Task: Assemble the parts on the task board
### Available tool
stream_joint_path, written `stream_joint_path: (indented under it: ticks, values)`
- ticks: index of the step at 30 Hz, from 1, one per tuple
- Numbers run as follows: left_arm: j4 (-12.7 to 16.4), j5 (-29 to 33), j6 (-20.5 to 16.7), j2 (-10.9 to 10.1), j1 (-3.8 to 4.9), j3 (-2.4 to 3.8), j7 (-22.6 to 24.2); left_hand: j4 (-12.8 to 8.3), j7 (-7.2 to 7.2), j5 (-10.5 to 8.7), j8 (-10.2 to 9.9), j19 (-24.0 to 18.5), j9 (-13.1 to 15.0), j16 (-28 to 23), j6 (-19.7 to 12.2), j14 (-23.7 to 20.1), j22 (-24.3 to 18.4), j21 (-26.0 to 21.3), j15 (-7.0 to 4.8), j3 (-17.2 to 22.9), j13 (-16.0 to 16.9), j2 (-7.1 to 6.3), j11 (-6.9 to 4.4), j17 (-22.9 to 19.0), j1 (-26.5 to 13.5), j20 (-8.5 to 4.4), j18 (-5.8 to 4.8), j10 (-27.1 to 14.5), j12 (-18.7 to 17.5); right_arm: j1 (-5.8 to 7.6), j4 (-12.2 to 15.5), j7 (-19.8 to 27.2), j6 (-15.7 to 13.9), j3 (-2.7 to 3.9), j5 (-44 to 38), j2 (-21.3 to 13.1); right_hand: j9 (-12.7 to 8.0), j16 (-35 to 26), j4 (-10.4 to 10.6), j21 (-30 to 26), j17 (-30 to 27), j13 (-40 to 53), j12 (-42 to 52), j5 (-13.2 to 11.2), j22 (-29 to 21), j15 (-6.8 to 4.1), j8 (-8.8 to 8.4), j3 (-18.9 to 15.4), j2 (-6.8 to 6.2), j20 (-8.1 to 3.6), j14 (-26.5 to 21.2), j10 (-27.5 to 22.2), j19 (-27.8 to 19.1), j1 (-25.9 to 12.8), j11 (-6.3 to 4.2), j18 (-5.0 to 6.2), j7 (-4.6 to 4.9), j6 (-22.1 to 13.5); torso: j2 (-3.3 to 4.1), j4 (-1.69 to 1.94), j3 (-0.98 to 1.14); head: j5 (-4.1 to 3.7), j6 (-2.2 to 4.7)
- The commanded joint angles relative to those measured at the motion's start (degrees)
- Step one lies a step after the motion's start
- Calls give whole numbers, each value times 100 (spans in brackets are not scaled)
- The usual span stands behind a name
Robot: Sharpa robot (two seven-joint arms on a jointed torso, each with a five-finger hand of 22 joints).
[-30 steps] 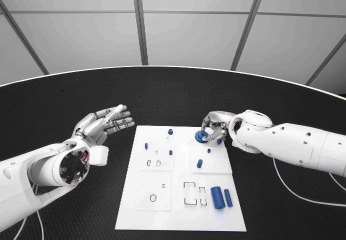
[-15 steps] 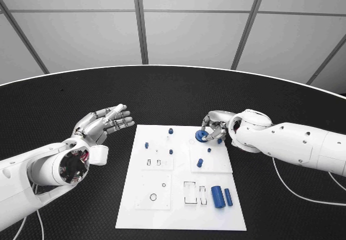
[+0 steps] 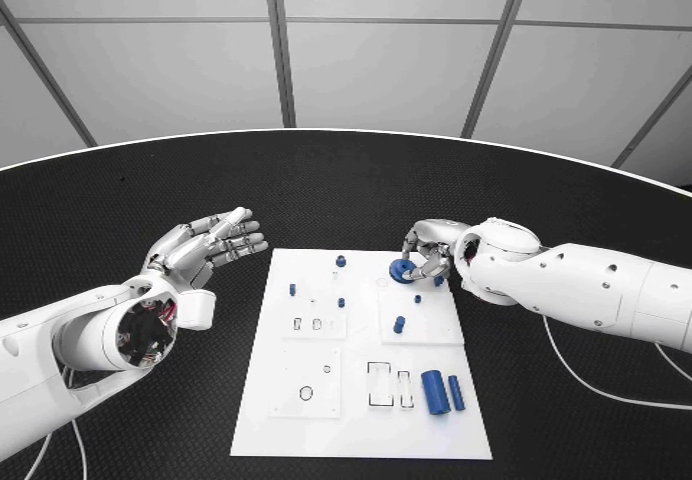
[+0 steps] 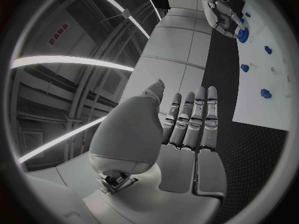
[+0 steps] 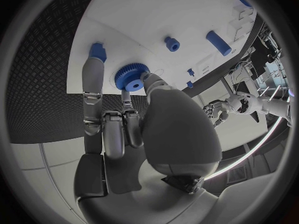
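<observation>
The white task board (image 3: 332,400) lies in the middle of the table. My right hand (image 3: 430,254) is over the board's far right corner and pinches a blue gear (image 3: 402,269) between thumb and fingers. In the right wrist view the gear (image 5: 131,77) sits low over the board (image 5: 156,15), with a small blue part (image 5: 96,51) beside one fingertip; whether the gear touches the board I cannot tell. My left hand (image 3: 211,243) is raised left of the board, fingers spread, holding nothing. In the left wrist view the open left hand (image 4: 187,134) faces the right hand (image 4: 221,17) and the gear (image 4: 242,35).
Small blue pegs (image 3: 340,262) (image 3: 291,291) (image 3: 400,326) stand on the board's far half. Two blue cylinders (image 3: 434,393) (image 3: 456,394) lie near its front right corner beside rectangular slots (image 3: 379,385). Black table (image 3: 346,190) surrounds the board.
The right hand with the gear has stayed in the same place. The left hand has stayed still.
</observation>
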Motion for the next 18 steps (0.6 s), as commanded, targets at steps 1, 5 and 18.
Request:
stream_joint_path:
  ticks: [1, 5, 18]
  values:
    - [-3, 0, 0, -3, 0, 0, -1, -6, 298, 11, -24, 57, -7, -32, 24, -23, -7, 27, 3, 38, -6, -45, 2, 7, 7, -1, 115, 41, -29, 0, 19, 5, -84, 0, -10, -5, 0, 14, 0, 41, 1510, 1391, 60, 21, -18, -61, 1, 153, 112, -58, 585, 494, 341, 21, -51, 8, -30, 120, -5, -4, 2, 0, 2]
    - [-8, 0, 6, -4, 0, 0, -5, -6, 298, 11, -24, 57, -7, -32, 24, -23, -7, 27, 3, 38, -6, -45, 2, 7, 7, -1, 115, 41, -29, 0, 80, 9, -236, 0, -20, -19, -11, 14, -10, 73, 1510, 1470, 155, 31, -43, -98, -1, 342, 120, -89, 585, 568, 342, 12, -88, 8, -74, 259, -6, -7, 2, -4, 18]
    - [-65, 0, 24, 35, 0, 0, -13, -6, 298, 11, -24, 57, -7, -32, 24, -23, -7, 27, 3, 38, -6, -45, 2, 7, 7, -1, 115, 41, -29, 0, 597, -52, -673, 7, -503, -77, -27, 14, -1, 79, 1510, 1510, 203, 70, -131, -130, -33, 501, 68, -120, 585, 605, 342, -113, -114, 13, -101, 357, -23, -4, -6, -18, 84]
